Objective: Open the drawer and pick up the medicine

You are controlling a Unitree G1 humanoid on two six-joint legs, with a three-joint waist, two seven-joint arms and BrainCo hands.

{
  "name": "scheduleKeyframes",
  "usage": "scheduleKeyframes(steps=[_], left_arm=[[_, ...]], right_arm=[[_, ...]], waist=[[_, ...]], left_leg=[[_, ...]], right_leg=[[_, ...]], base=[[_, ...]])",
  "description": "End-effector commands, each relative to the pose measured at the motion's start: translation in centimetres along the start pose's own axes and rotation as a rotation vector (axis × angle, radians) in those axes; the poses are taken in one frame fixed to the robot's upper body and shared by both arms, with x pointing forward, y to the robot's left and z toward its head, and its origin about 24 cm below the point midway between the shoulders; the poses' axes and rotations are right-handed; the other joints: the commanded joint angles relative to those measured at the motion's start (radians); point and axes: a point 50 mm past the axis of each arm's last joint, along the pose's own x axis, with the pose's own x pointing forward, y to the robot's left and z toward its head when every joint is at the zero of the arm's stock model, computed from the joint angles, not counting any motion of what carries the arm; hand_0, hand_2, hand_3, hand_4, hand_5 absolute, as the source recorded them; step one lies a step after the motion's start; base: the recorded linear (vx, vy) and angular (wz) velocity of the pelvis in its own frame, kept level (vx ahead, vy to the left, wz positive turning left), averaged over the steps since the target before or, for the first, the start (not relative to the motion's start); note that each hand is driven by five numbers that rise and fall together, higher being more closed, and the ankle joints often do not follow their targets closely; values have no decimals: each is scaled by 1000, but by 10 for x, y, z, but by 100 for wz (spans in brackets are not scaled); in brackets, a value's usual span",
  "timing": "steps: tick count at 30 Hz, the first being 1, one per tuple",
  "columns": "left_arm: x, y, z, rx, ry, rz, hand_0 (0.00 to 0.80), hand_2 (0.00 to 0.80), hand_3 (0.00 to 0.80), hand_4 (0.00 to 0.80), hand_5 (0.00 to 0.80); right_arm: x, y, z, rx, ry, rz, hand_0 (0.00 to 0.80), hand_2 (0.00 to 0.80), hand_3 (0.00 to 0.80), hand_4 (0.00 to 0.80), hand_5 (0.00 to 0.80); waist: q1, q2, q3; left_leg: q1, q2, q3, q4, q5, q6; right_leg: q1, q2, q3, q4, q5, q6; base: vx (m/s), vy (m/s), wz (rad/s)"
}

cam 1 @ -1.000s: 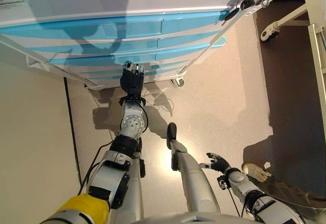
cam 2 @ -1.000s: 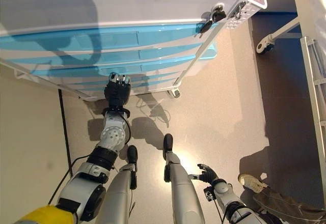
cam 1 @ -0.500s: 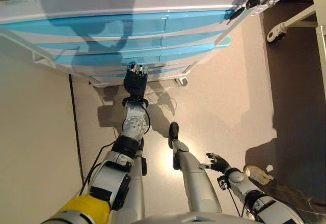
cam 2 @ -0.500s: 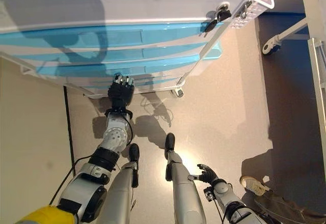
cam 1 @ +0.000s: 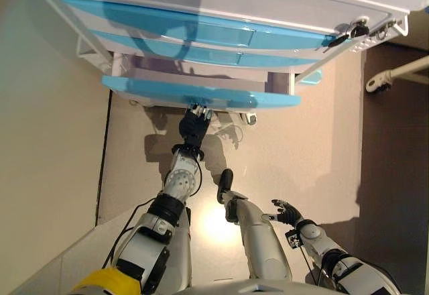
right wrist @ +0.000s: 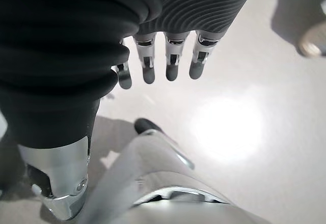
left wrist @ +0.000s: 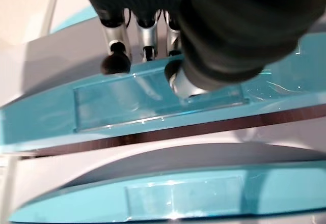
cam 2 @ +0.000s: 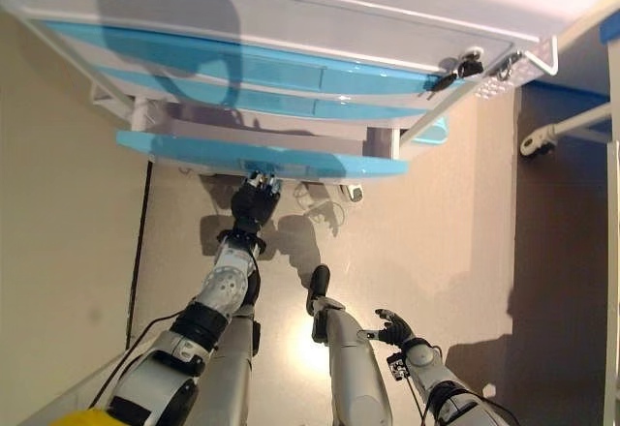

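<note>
A white cart holds several blue drawers (cam 1: 188,27). One lower drawer (cam 1: 201,96) stands pulled out past the ones above it. My left hand (cam 1: 194,126) is at the middle of its front. In the left wrist view its fingers (left wrist: 114,61) are hooked at the lower edge of the drawer's blue handle and the thumb presses on the clear handle plate. The drawer's inside is hidden from above by the cart; no medicine shows. My right hand (cam 1: 287,212) hangs low at the right, fingers (right wrist: 170,61) relaxed and empty.
The cart's white top (cam 1: 268,0) overhangs the view. Keys (cam 1: 348,33) hang at its right corner, and a caster (cam 1: 250,119) stands under it. A white frame on a caster (cam 1: 395,77) stands at the right. A beige wall (cam 1: 47,141) runs along the left.
The lower drawer has slid out toward me with my left hand on its front. The camera has shifted too. My right hand has moved a little.
</note>
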Motion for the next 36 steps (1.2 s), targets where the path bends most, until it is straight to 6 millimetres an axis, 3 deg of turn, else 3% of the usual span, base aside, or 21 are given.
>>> scheduleKeyframes(steps=[1, 5, 6, 9, 10, 21, 24, 29, 32, 36], left_arm=[[-3, -35, 26, 31, -104, -255, 800, 800, 800, 800, 800], [-23, -18, 29, 40, -83, -240, 800, 800, 800, 800, 800], [-36, -11, 31, 56, -68, -235, 800, 800, 800, 800, 800], [-47, -3, 33, 59, -59, -221, 800, 800, 800, 800, 800], [-62, 8, 37, 67, -55, -189, 800, 800, 800, 800, 800], [-127, 48, 58, 90, -57, -23, 800, 800, 800, 800, 800], [-150, 69, 61, 64, -67, 100, 800, 800, 800, 800, 800], [-207, 127, 58, -38, -96, 483, 800, 800, 800, 800, 800], [-220, 141, 56, -28, -77, 574, 800, 800, 800, 800, 800], [-216, 144, 55, 17, -59, 589, 800, 800, 800, 800, 800]], right_arm=[[-12, -13, -28, -40, 51, -38, 0, 0, 0, 0, 0], [-13, -15, -31, -55, 62, -39, 0, 0, 0, 0, 0], [-13, -15, -31, -70, 62, -34, 0, 0, 0, 0, 0], [-15, -17, -35, -87, 78, -33, 0, 0, 0, 0, 0], [-16, -21, -39, -93, 91, -39, 0, 0, 0, 0, 0], [-25, -40, -57, -151, 164, -60, 0, 0, 0, 0, 0], [-26, -43, -58, -165, 175, -66, 0, 0, 0, 0, 0], [-29, -51, -60, -166, 180, -103, 0, 0, 0, 0, 0], [-30, -55, -60, -147, 177, -124, 0, 0, 0, 0, 0], [-30, -57, -59, -127, 168, -145, 0, 0, 0, 0, 0]], waist=[[45, 35, -57], [63, 45, -51], [76, 48, -47], [88, 53, -41], [101, 66, -37], [164, 124, -20], [182, 138, -17], [206, 155, -23], [205, 160, -27], [201, 159, -28]], left_leg=[[-76, -23, -10, -44, 105, 42], [-51, -25, -49, -44, 112, 42], [-45, -26, -66, -31, 110, 50], [-44, -31, -77, -9, 106, 56], [-38, -40, -85, 12, 100, 60], [-16, -59, -110, 72, 72, 72], [-8, -65, -113, 76, 69, 76], [13, -69, -112, 66, 68, 83], [23, -71, -115, 55, 70, 84], [24, -73, -114, 56, 67, 85]], right_leg=[[29, 21, -71, 62, -54, 24], [66, 26, -95, 76, -71, 19], [80, 26, -103, 84, -77, 15], [90, 25, -110, 98, -83, 15], [104, 18, -117, 115, -92, 14], [151, -3, -136, 167, -129, 11], [160, -9, -136, 174, -131, 14], [181, -19, -134, 179, -140, 17], [190, -24, -133, 177, -143, 17], [194, -28, -131, 174, -145, 15]], base=[[-18, -79, 23], [-22, -76, 30], [-15, -45, 17], [-10, -21, 7], [-4, -8, 16], [-1, 9, 10], [5, 9, 2], [42, 17, 5], [35, 21, 0], [26, 12, 6]])
